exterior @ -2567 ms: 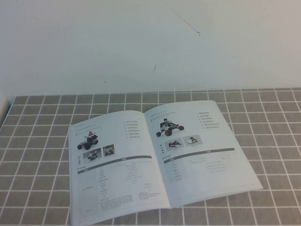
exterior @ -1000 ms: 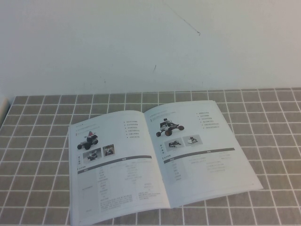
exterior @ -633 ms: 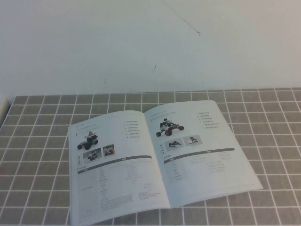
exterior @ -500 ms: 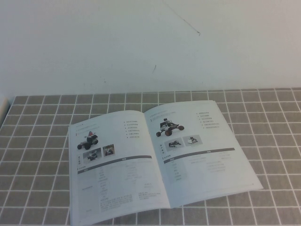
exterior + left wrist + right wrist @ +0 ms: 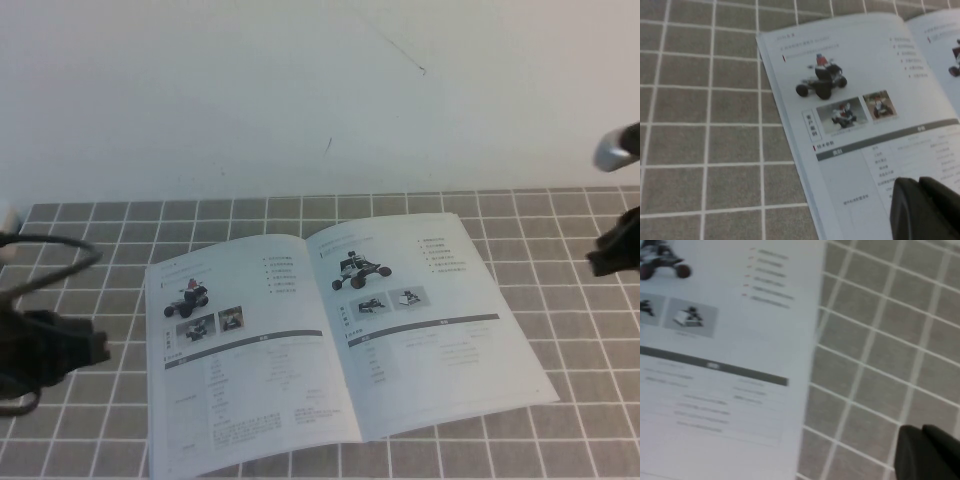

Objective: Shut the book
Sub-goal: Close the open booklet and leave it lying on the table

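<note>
An open book point(image 5: 340, 340) lies flat on the grey tiled table point(image 5: 580, 330), both pages facing up with vehicle photos and text. My left gripper point(image 5: 98, 345) hovers just off the book's left edge, its dark fingers pressed together and holding nothing. In the left wrist view this gripper point(image 5: 918, 182) sits above the left page of the book point(image 5: 865, 125). My right gripper point(image 5: 594, 262) hangs at the far right, apart from the book's right edge. In the right wrist view it point(image 5: 921, 430) is shut over bare tiles beside the right page point(image 5: 715, 365).
A plain white wall point(image 5: 300, 90) rises behind the table. Tiled surface surrounds the book on every side. A black cable point(image 5: 50, 250) loops from the left arm near the table's left edge.
Both arms have come into the high view, the left one from the left edge and the right one from the right edge. The book has not moved.
</note>
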{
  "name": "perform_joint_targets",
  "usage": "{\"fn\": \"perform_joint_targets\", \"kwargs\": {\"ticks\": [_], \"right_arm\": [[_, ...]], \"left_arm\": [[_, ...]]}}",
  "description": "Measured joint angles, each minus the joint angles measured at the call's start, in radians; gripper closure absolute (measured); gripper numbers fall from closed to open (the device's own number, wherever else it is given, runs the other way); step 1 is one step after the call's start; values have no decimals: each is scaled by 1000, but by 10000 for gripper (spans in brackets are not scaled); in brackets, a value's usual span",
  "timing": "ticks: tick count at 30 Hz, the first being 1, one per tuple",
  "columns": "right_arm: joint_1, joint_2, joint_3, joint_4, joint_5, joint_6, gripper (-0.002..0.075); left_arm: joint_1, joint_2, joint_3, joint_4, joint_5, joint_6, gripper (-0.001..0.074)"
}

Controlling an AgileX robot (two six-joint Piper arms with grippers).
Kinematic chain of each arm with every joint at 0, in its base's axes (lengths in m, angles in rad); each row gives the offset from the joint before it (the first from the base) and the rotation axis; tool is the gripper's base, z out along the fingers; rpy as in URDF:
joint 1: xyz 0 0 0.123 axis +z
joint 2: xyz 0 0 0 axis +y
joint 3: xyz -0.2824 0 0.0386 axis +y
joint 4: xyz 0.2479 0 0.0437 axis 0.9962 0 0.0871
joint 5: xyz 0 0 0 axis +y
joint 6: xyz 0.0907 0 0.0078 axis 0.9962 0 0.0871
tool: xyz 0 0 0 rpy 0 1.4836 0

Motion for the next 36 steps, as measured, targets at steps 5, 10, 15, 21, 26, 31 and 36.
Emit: {"fn": "perform_joint_targets", "kwargs": {"ticks": [5, 10, 15, 21, 26, 31, 36], "right_arm": [[53, 197, -116, 218, 44, -213, 729], [63, 364, -207, 459, 88, -425, 729], [63, 494, -273, 531, 119, -477, 729], [63, 582, -293, 587, 124, -522, 729], [63, 622, -299, 623, 124, -540, 729], [63, 638, -308, 649, 130, -546, 729], [61, 649, -314, 667, 138, -550, 729]], "left_arm": [[0, 254, -150, -28, 122, 53, 738], [0, 409, -229, -83, 119, 118, 738], [0, 479, -243, -98, 79, 133, 738], [0, 575, -245, -136, 17, 175, 738], [0, 645, -250, -159, -11, 180, 738], [0, 661, -251, -175, -31, 180, 738], [0, 663, -251, -173, -45, 180, 738]]}}
